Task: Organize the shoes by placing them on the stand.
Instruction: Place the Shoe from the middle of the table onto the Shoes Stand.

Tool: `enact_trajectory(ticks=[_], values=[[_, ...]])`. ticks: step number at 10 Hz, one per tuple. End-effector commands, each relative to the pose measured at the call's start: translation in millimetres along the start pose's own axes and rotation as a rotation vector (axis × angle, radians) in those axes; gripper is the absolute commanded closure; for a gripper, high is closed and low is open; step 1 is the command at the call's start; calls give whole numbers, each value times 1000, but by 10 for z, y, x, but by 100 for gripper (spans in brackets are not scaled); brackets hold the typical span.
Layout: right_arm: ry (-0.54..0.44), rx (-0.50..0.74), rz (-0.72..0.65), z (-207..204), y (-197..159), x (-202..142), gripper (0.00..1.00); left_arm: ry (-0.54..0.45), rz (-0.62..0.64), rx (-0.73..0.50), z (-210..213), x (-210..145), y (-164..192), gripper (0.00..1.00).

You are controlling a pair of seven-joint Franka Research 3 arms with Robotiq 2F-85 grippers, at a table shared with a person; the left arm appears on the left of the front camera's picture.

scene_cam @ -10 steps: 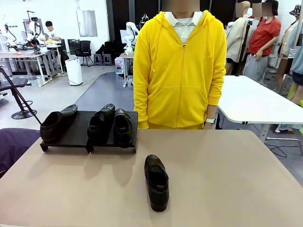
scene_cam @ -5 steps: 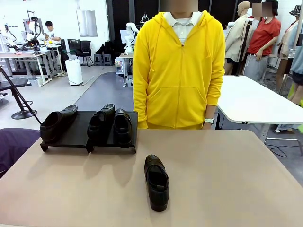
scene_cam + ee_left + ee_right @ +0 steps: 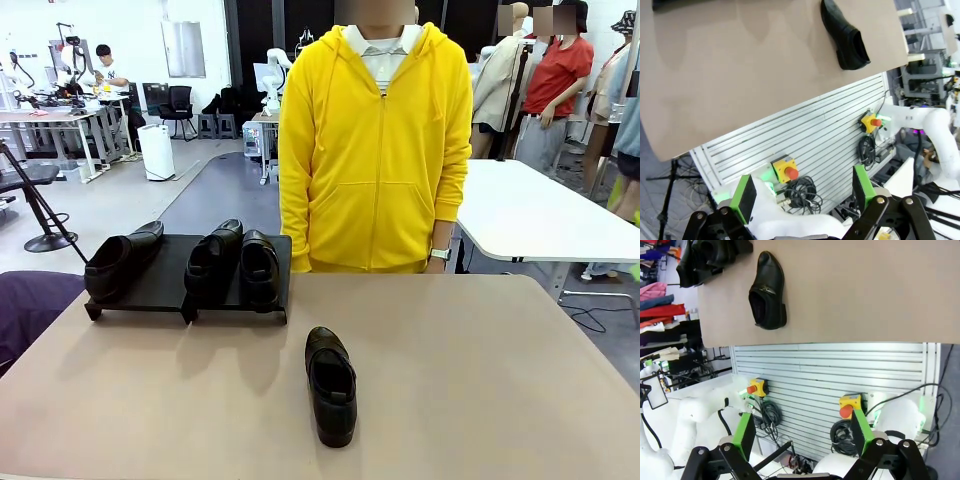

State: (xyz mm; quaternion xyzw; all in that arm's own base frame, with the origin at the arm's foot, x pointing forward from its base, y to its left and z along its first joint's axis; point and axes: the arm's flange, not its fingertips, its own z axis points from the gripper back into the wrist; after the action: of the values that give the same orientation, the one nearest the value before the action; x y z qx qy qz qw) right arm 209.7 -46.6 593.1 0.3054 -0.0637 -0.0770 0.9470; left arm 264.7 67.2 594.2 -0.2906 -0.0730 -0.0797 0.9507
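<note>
While cropped, stand [image 3: 715,255] shoes [image 3: 700,257] indistinct.

Front cam is facing across the table [image 3: 480,380] toward the person [image 3: 375,140]. Both wrist cams are looking down from high behind the near edge (rolled differently), sharing the loose shoe [image 3: 845,35] [image 3: 767,292].

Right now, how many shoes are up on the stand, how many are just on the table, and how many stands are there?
Shoes on the stand: 3 (one on the left platform, two on the right platform)
Shoes on the table: 1
Stands: 1, a black stand with two platforms
Total: 5 things (4 shoes, 1 stand)
</note>
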Motion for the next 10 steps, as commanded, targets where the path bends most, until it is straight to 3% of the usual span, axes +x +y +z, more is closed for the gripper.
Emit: enact_trajectory(ticks=[1, 3, 5, 7, 9, 10], values=[[7, 34, 24, 25, 20, 24, 0, 136, 2, 41, -764, 496, -601, 0], [7, 34, 24, 25, 20, 24, 0, 316, -60, 67, -1815, 1055, -1451, 0], [7, 34, 24, 25, 20, 24, 0, 385, 12, 107, -2802, 1324, -2121, 0], [7, 34, 24, 25, 20, 24, 0, 262, 58, 238, -3518, 1330, -2436, 0], [7, 34, 24, 25, 20, 24, 0, 121, 11, 306, -3644, 1356, -2515, 0], [7, 34, 24, 25, 20, 24, 0, 260, 12, 195, -3738, 1250, -2515, 0]])
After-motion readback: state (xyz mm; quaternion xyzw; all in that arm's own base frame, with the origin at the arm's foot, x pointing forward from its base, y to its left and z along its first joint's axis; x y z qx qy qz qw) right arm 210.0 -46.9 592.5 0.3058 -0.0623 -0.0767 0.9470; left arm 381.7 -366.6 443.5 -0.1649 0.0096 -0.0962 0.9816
